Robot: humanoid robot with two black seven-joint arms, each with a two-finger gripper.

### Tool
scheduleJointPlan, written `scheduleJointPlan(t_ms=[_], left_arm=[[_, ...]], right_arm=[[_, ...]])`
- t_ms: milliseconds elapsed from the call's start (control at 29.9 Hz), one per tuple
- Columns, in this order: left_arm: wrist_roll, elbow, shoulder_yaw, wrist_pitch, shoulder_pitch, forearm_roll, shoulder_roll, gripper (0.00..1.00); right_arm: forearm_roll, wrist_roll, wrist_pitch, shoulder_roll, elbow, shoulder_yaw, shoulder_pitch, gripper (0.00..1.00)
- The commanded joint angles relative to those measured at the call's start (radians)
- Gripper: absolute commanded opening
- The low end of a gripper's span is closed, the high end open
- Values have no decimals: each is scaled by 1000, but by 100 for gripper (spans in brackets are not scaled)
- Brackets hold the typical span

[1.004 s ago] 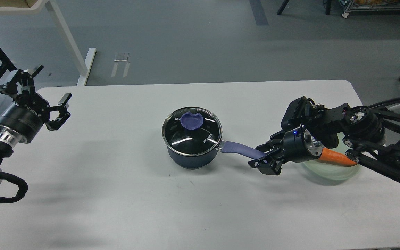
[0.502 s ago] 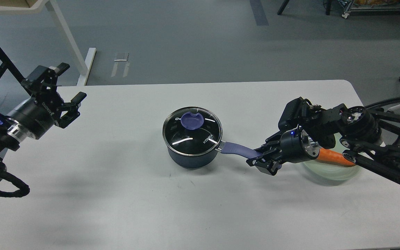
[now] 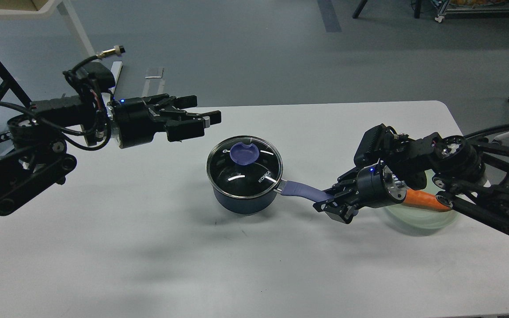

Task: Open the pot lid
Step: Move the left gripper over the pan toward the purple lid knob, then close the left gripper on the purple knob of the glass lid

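A dark blue pot (image 3: 243,201) sits near the middle of the white tabletop (image 3: 148,247), a bit closer to the far edge than to the near edge. Its glass lid (image 3: 244,166) is on top of the pot, lying flat, and the lid has a round purple knob (image 3: 244,153) on its far side. A purple handle (image 3: 301,190) sticks out from the pot toward the right edge of the tabletop. The right gripper (image 3: 328,206) is at the end of that handle, with its fingers on either side of the tip, clamped on it. Just behind the right arm, near the right edge, there is a pale green bowl (image 3: 418,221) with an orange carrot (image 3: 422,199) lying across it. The arm hides part of the bowl. The left gripper (image 3: 199,118) comes in from the left side and hangs in the air near the far edge of the tabletop. It points toward the right, and its fingers are apart with a gap between them. It is up and to the left of the lid and is not touching the lid or the knob. The gray floor (image 3: 254,53) shows past the far edge of the tabletop.
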Motion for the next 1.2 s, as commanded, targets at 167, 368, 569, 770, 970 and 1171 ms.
scheduleJointPlan(t_ms=[167, 368, 569, 770, 970, 1171], left_arm=[[0, 118, 248, 146, -119, 85, -117, 99], [0, 170, 256, 148, -113, 149, -186, 99], [0, 232, 263, 150, -107, 163, -240, 99], [0, 287, 283, 157, -107, 173, -272, 99], [0, 327, 296, 179, -104, 173, -296, 99], [0, 347, 311, 197, -98, 173, -306, 96]], right_arm=[[0, 0, 0, -2, 2, 0, -1, 33], [0, 0, 0, 0, 2, 0, 1, 33], [0, 0, 0, 0, 2, 0, 1, 33], [3, 0, 0, -2, 2, 0, -1, 33], [0, 0, 0, 0, 2, -2, -2, 33], [0, 0, 0, -2, 2, -2, -2, 33]])
